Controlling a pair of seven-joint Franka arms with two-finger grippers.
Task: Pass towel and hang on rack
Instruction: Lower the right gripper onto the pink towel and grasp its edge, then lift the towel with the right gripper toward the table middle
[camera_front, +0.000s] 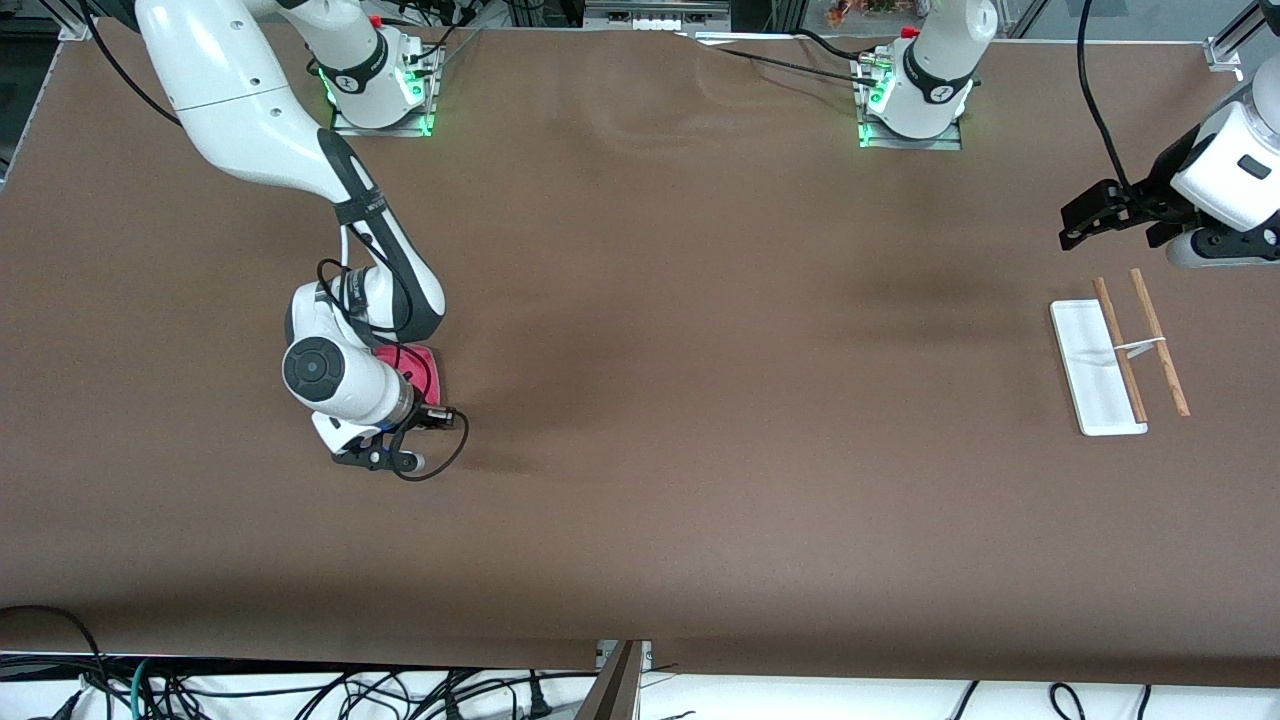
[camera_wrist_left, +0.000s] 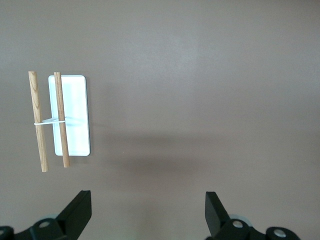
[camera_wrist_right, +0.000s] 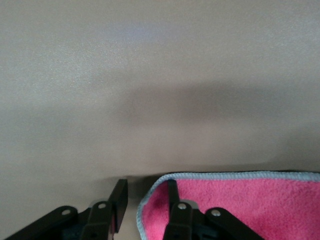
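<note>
The towel (camera_front: 424, 368) lies on the table, pink side up, toward the right arm's end, mostly hidden under the right hand. In the right wrist view its light grey stitched corner (camera_wrist_right: 150, 197) lies between the fingers. My right gripper (camera_wrist_right: 146, 194) is down at the table, narrowly open, with one finger on the towel and the other just off its edge. The rack (camera_front: 1095, 375), a white base with two wooden rods (camera_front: 1160, 342), stands toward the left arm's end and also shows in the left wrist view (camera_wrist_left: 75, 117). My left gripper (camera_front: 1120, 225) hovers open and empty beside the rack (camera_wrist_left: 148, 205).
The brown table cloth (camera_front: 700, 400) is bare between the towel and the rack. The arm bases (camera_front: 380, 90) stand along the table's edge farthest from the front camera. Cables hang below the nearest edge.
</note>
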